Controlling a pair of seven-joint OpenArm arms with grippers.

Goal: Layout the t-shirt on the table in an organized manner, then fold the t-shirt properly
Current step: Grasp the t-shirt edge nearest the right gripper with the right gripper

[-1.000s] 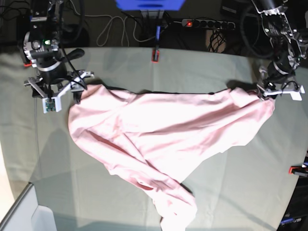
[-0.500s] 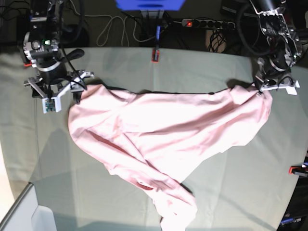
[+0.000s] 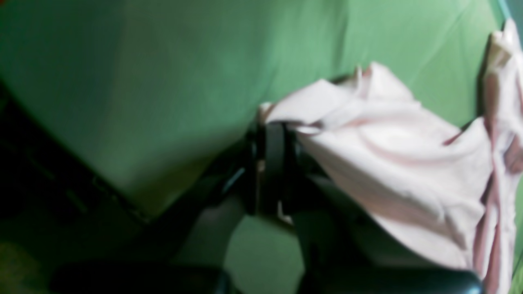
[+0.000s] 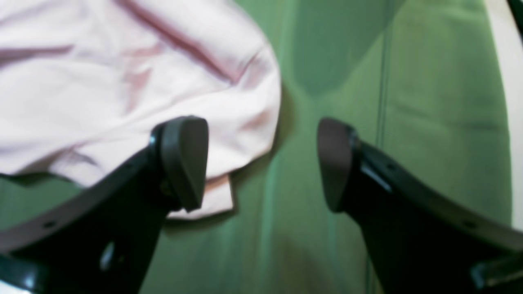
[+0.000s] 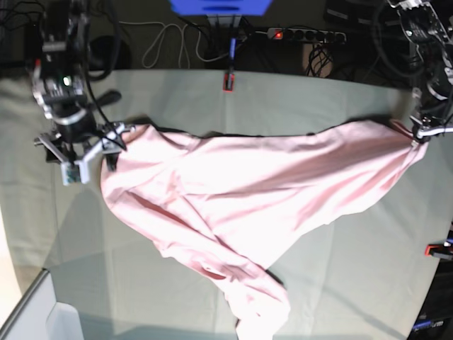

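A pale pink soft cotton t-shirt (image 5: 241, 205) lies crumpled on the wide table covered in pale grey-green cloth (image 5: 340, 283), and its nearest part is a bunched, twisted end of fabric that reaches almost to the near edge of the table, a little right of centre in the base view. From there the cloth widens and climbs toward the far side, spreading into a broad creased sheet across the middle of the table, with one rounded lobe to the left and one long stretched corner running out to the right. At the near right edge of the table sits a red-orange clamp (image 5: 439, 249). Farther back on the left, the right gripper (image 4: 261, 163) hangs with its two black padded fingers (image 4: 184, 159) spread wide apart well above the table, one finger over the rounded pink edge of the shirt and the other over bare cloth, holding nothing. At the far right, the left gripper (image 5: 422, 129) is pinched together on the stretched corner of the shirt; the left wrist view is blurred but shows pink fabric trapped between its dark fingers. A second red-orange clamp (image 5: 228, 81) sits at the far edge, near the middle.
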